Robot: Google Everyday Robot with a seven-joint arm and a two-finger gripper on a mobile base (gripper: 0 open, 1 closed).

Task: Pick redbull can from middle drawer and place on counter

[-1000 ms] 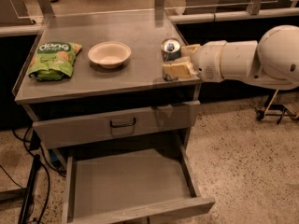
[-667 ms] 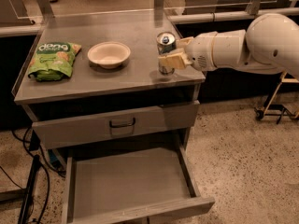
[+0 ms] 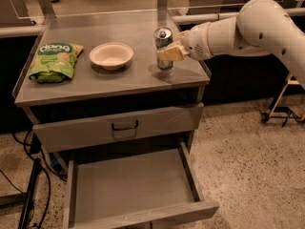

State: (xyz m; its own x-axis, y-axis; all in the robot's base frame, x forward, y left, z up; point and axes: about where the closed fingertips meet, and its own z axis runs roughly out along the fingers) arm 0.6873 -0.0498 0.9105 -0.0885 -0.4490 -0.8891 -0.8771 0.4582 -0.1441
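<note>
At the right edge of the counter [image 3: 128,78], the tool [image 3: 165,50] clamps the upright redbull can [image 3: 163,34] (held round its middle).

Drink cans: one, the redbull can [image 3: 163,34]
Bowls: one cream bowl [image 3: 111,55]
Snack bags: one green snack bag [image 3: 54,61]
Drawers: two, a closed drawer [image 3: 119,128] with a black handle and the open middle drawer [image 3: 133,190]
Counters: one counter [image 3: 105,82]
Grippers: one gripper [image 3: 168,49], over the counter's right side, clasping the redbull can
</note>
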